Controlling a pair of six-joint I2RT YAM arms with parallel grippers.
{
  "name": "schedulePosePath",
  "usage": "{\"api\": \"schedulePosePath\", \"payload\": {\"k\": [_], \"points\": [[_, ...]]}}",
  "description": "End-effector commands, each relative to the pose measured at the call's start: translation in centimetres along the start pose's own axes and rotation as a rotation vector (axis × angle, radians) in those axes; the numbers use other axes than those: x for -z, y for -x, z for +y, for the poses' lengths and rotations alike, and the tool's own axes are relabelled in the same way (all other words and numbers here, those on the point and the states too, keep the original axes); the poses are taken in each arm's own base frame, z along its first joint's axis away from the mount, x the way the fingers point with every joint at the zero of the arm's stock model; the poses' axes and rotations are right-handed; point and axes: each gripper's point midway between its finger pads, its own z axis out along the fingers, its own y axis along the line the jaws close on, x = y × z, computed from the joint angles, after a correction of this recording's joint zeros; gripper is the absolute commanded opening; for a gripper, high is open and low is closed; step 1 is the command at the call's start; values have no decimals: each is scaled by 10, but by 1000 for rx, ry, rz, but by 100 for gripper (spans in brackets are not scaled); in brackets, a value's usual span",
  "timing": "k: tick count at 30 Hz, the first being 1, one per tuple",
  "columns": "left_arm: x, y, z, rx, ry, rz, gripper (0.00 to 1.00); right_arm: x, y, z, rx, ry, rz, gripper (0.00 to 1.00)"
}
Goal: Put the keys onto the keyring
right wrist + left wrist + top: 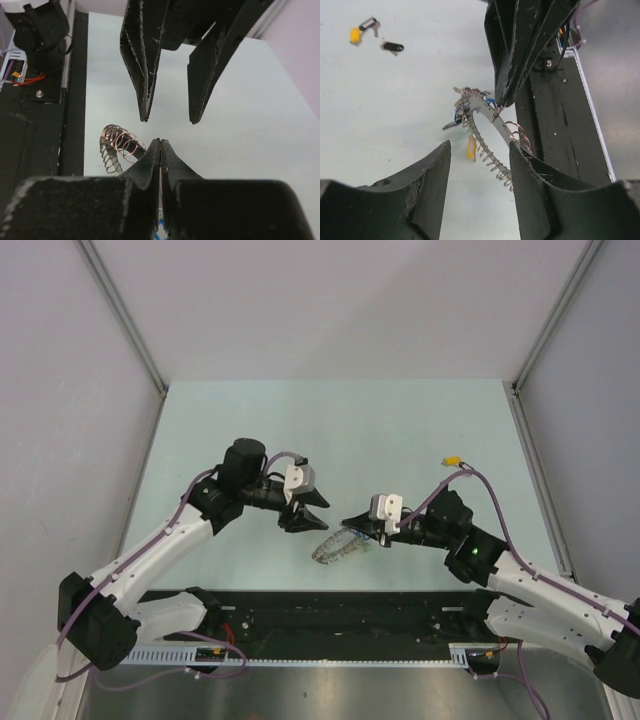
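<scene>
Above the pale bench (330, 430) are both arms' tips close together. The right fingers (150, 165) are clenching the band of the ring (481, 131), holding it tilted on edge; whether its low side is touching the bench I cannot tell. The left fingers (432, 175) are standing released just beside the ring, grasping nothing. A hanging yellow key (471, 148) and a blue key (452, 124) are dangling at the ring's ribbed edge. Well apart from the ring, a loose yellow key (356, 34) and a black key (394, 47) are lying on the bench, near each other.
</scene>
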Motion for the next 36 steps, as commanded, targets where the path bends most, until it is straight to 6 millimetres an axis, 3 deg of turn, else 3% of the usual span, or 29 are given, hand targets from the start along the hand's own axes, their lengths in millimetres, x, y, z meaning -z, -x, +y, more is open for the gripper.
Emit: {"api": "schedulePosePath", "payload": {"k": [1,15,26,32,35,36], "points": [[-2,7,-7,-45,-57,-6,55,-3,28,1,68,74,-39,0],[-19,1,-27,14,-206,-34,50,-11,28,1,69,112,-18,0],[-31,-6,-25,73,-231,-28,40,-13,28,1,69,117,-15,0],[-33,-7,-26,84,-234,-29,27,-13,28,0,71,110,-14,0],[-35,-8,-27,88,-236,-25,15,-11,27,-1,71,103,-10,0],[-35,-7,-27,88,-234,-25,4,-10,29,-3,75,90,-9,0]]}}
